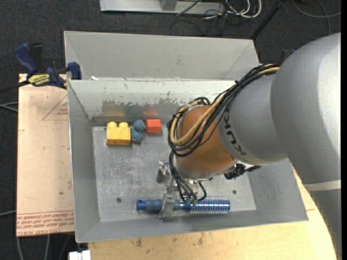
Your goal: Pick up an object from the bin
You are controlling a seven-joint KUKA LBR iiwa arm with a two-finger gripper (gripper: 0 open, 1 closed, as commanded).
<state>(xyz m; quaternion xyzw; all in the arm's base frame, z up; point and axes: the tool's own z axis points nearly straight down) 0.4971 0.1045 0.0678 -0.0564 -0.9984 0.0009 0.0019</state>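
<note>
Your gripper is down on the blue brush-like tool, which lies near the 6 o'clock wall of the bin with its long axis running 9 to 3 o'clock. The gripper sits nearer the tool's smooth 9 o'clock end. Whether it is parted or clamped on the tool you cannot tell; the yellow brick lies well apart at 11 o'clock.

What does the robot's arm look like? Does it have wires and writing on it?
Yes, both! It is a fat, round, silver-grey arm with black letters printed near its end. The wrist wears a smooth orange-brown rounded cover, and black and yellow cables loop over it. At the tip sits a small silvery metal gripper.
</note>
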